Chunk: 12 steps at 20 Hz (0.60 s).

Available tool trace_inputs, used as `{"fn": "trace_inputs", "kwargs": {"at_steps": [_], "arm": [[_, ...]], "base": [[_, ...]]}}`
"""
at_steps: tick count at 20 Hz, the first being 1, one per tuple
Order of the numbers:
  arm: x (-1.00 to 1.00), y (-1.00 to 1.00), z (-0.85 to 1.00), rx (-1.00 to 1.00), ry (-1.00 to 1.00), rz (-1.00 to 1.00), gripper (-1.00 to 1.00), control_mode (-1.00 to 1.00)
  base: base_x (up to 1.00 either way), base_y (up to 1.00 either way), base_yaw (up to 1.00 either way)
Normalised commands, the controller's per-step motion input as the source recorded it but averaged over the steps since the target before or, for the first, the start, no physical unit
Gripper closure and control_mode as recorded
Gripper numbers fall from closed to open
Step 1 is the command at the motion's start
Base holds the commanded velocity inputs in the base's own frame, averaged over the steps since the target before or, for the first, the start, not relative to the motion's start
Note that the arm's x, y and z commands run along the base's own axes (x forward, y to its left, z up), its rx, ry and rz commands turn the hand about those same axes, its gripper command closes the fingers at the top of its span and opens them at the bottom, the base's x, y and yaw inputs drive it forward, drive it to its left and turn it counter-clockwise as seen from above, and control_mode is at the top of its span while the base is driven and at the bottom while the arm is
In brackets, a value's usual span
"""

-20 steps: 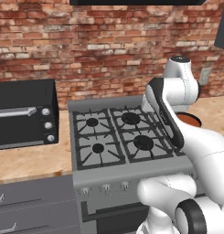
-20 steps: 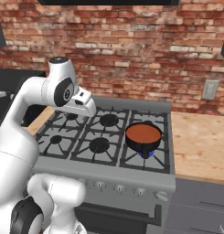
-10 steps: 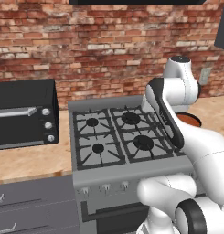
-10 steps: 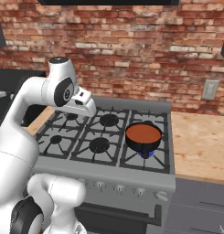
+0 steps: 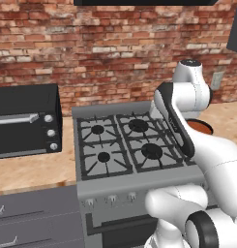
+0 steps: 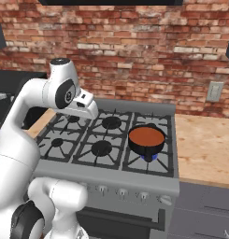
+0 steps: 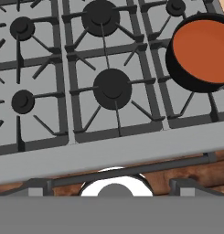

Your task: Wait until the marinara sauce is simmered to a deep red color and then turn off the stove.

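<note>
- Left base view: the stove stands against the brick wall, with a black toaster oven on the counter to its left. The white arm rises over the stove's right half and hides most of the pan; a sliver of the marinara sauce shows at the far right, behind the forearm. The front knobs sit in a row below the near edge.
- Right base view: the marinara sauce is an orange-red disc in the black pan on the near right burner, a blue flame showing beneath it. The hand hangs high over the far left burners, so the pan lies to the right of it and nearer. The knob row runs left to right along the stove front, low and to the near side of the hand; I judge the right-hand knobs matter most.
- Hand view: looking down on the grates, the pan is at the upper right. The jaws stand wide apart, holding nothing.
- No brand, label or writing can be read anywhere.
- Judgement: the sauce looks more orange than deep red, so waiting seems right.
</note>
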Motion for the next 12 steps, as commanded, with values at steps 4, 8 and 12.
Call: {"fn": "trace_inputs", "kwargs": {"at_steps": [4, 8, 12], "arm": [[0.00, 0.00, 0.00, 0.00, 0.00, 0.00, -1.00, -1.00], [0.00, 0.00, 0.00, 0.00, 0.00, 0.00, -1.00, -1.00], [0.00, 0.00, 0.00, 0.00, 0.00, 0.00, -1.00, -1.00]], "base": [[0.00, 0.00, 0.00], [0.00, 0.00, 0.00], [0.00, 0.00, 0.00]]}}
